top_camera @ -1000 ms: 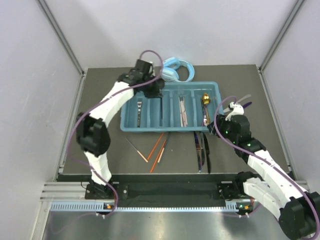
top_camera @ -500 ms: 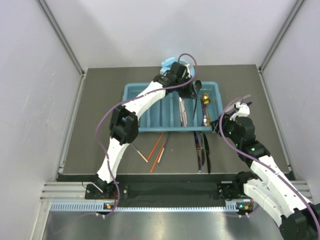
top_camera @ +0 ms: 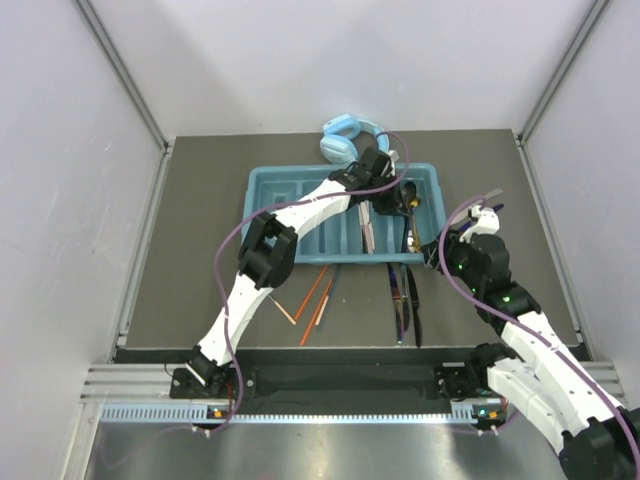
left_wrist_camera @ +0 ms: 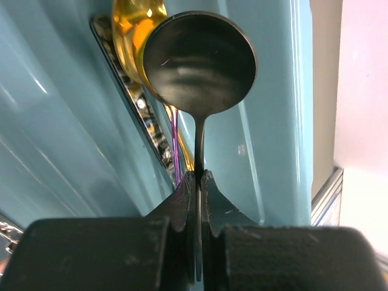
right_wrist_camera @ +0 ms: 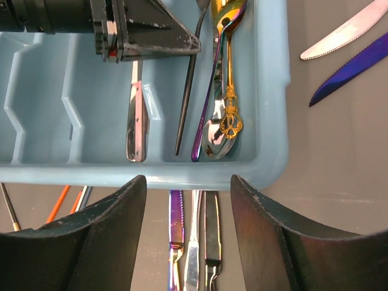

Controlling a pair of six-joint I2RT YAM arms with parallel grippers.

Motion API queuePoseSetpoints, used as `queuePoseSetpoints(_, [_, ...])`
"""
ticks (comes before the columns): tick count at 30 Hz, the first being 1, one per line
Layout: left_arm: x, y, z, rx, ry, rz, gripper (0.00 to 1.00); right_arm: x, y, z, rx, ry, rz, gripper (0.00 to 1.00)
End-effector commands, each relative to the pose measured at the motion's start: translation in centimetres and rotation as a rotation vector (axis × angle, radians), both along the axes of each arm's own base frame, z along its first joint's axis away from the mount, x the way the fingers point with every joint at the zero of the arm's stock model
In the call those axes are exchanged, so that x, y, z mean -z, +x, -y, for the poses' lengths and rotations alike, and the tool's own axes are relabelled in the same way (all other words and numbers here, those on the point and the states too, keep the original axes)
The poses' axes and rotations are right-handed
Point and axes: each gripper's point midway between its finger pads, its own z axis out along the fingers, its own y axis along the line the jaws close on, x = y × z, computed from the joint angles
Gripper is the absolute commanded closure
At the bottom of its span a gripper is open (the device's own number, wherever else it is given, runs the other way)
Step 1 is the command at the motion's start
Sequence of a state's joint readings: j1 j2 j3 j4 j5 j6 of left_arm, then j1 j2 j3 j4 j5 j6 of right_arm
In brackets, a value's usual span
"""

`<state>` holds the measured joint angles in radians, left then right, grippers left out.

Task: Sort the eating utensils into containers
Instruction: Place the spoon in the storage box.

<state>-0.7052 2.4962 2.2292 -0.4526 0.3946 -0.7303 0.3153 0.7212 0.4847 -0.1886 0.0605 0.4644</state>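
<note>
My left gripper (top_camera: 388, 193) reaches across the teal tray (top_camera: 258, 192) and is shut on the thin handle of a dark spoon (left_wrist_camera: 200, 66), gripping just below the bowl (left_wrist_camera: 199, 177). The spoon hangs over the tray's rightmost compartment, beside a gold spoon (left_wrist_camera: 134, 27). In the right wrist view the dark spoon's handle (right_wrist_camera: 188, 85) runs along that compartment next to the gold spoon (right_wrist_camera: 228, 97). I cannot tell whether it touches the floor. My right gripper (right_wrist_camera: 188, 185) is open and empty just outside the tray's near right corner (right_wrist_camera: 267, 173).
Three knives (right_wrist_camera: 194, 242) lie side by side on the mat below the tray. Orange chopsticks (top_camera: 315, 295) lie left of them. Two more knives (right_wrist_camera: 348, 48) lie right of the tray. A silver utensil (right_wrist_camera: 136, 121) lies in the third compartment. Light blue headphones (top_camera: 345, 140) sit behind the tray.
My left arm has swung from the middle of the tray's far side across to its rightmost compartment, carrying the dark spoon. My right arm has barely moved.
</note>
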Motion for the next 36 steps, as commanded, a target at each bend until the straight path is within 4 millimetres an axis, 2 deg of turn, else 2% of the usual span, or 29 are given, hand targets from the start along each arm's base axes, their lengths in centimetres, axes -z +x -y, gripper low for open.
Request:
queuePoseSetpoints(1, [-3.4, 2.3, 1.4, -0.049, -0.107, 0.078, 1.0, -1.6, 0.6, 0.6, 0.024, -0.007, 0.045, 0.42])
queuePoseSetpoints(8, [-1.8, 2.2, 1.1, -0.082, -0.08, 0.029, 1.0, -1.3, 0.6, 0.7, 0.025, -0.016, 0.039, 0.42])
queuePoseSetpoints(12, [-1.4, 2.0, 1.2, -0.082, -0.079, 0.016, 0.88, -1.3, 0.7, 0.7, 0.024, -0.017, 0.036, 0.42])
queuePoseSetpoints(20, [-1.1, 1.9, 1.2, -0.08, -0.08, 0.002, 0.75, -1.2, 0.8, 0.7, 0.023, -0.021, 0.034, 0.42])
queuePoseSetpoints(22, [-1.4, 1.9, 1.2, -0.08, -0.083, 0.005, 0.68, -1.0, 0.8, 0.7, 0.026, -0.023, 0.03, 0.42])
queuePoseSetpoints(27, [-1.9, 2.0, 0.6, -0.087, -0.07, 0.027, 0.67, -1.0, 0.8, 0.6, 0.021, -0.021, 0.029, 0.42])
queuePoseSetpoints(28, [-2.8, 2.1, 0.2, -0.093, -0.071, 0.042, 0.65, -0.9, 0.8, 0.6, 0.02, -0.02, 0.026, 0.42])
queuePoseSetpoints(30, [-3.2, 2.2, -1.0, -0.097, -0.056, 0.038, 0.62, -1.0, 0.8, 0.6, 0.019, -0.019, 0.027, 0.42])
queuePoseSetpoints(31, [-5.0, 2.2, -1.9, -0.111, -0.054, 0.062, 0.61, -1.0, 0.8, 0.6, 0.019, -0.019, 0.027, 0.42])
queuePoseSetpoints(32, [-4.6, 2.3, -3.5, -0.127, -0.006, 0.072, 0.62, -1.1, 0.7, 0.6, 0.018, -0.02, 0.031, 0.42])
queuePoseSetpoints(33, [-5.3, 2.3, -4.6, -0.144, 0.023, 0.098, 0.61, -0.9, 0.7, 0.7, 0.021, -0.023, 0.028, 0.42])
queuePoseSetpoints(34, [-8.8, 2.5, -6.0, -0.177, 0.017, 0.178, 0.61, -0.9, 0.7, 0.7, 0.023, -0.025, 0.03, 0.42])
queuePoseSetpoints(35, [-7.7, 2.0, -7.6, -0.184, 0.064, 0.184, 0.6, -0.9, 0.7, 0.7, 0.022, -0.025, 0.033, 0.42])
queuePoseSetpoints(36, [-8.7, 1.8, -8.7, -0.197, 0.066, 0.204, 0.59, -0.8, 0.8, 0.8, 0.025, -0.028, 0.034, 0.42])
